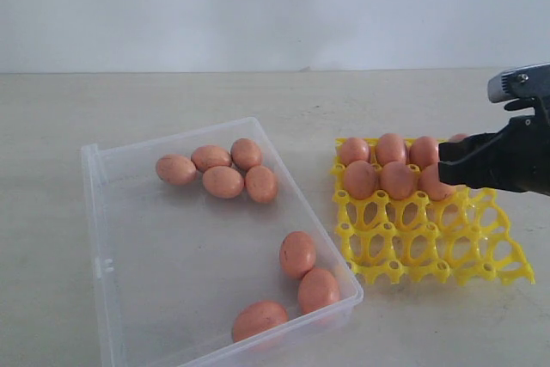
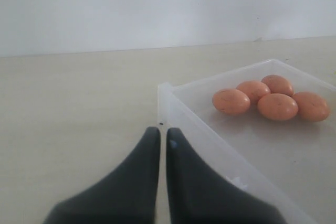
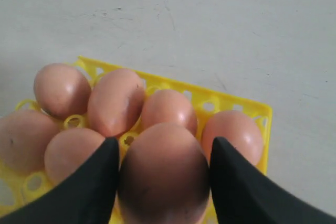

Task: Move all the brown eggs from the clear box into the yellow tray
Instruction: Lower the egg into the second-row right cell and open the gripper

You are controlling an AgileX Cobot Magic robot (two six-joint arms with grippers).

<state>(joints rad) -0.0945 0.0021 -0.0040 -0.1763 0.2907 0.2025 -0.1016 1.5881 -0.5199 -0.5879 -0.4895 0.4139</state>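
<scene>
Seen from across the table, the right gripper (image 1: 443, 163) runs off the side of the exterior view and covers the far right cups of the yellow tray (image 1: 388, 272). Only a sliver of the corner egg (image 1: 458, 137) shows behind it. The near left corner of the clear box (image 1: 172, 255) is cut off below. In the right wrist view the brown egg (image 3: 164, 177) between the fingers (image 3: 89, 187) is dark, blurred and cropped at its base, so I cannot tell whether it sits in a cup. In the left wrist view the left gripper (image 2: 163, 130) is a soft blur, cropped below, and the box runs out of frame
</scene>
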